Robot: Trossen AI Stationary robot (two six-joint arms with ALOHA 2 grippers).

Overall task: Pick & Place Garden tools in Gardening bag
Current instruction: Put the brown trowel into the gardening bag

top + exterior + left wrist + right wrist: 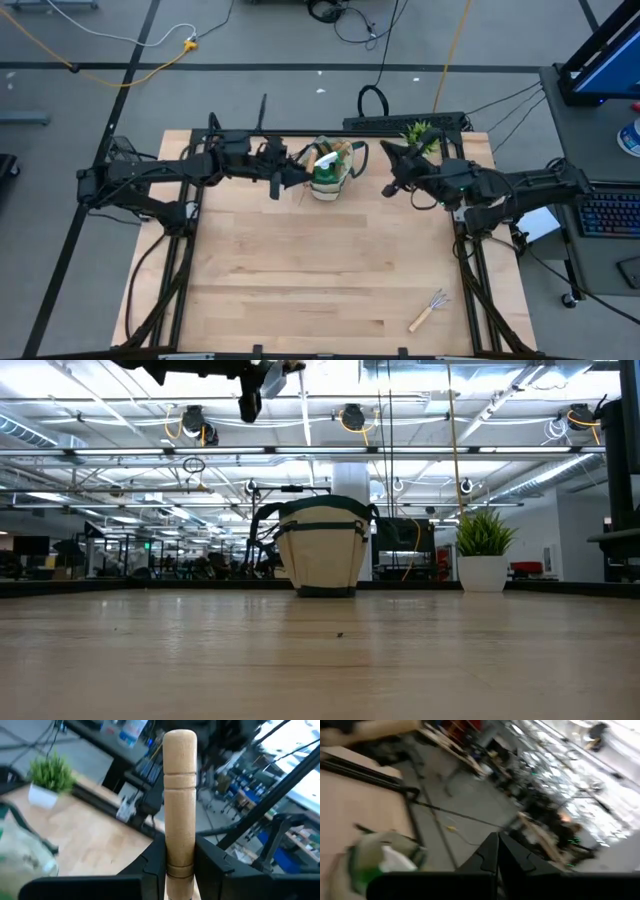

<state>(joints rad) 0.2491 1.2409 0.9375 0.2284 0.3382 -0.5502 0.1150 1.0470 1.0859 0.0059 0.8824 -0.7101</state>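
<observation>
Nearest on the bench (300, 290), at the near right corner, a wooden-handled hand rake (429, 310) lies alone, well apart from both arms. Its long axis runs diagonally, handle toward the near left, tines toward the far right. It has not yet been bagged, so at least this tool is left.

Toward the far edge, near the middle, stands the gardening bag (334, 168), upright, with a green spray bottle (326, 172) already inside; what else it holds cannot be made out. Just to its left the left end effector (290, 178) hangs above the bench, clenched on a wooden tool handle (179, 800). In the left wrist view that handle stands straight out between the fingers (150, 865); the metal end is hidden, so which tool it is I cannot tell. It looks ready to go into the bag next.

To the bag's right, the right end effector (388, 172) hovers clenched and empty. Farther right sits a potted plant (420, 135), not part of the job.
</observation>
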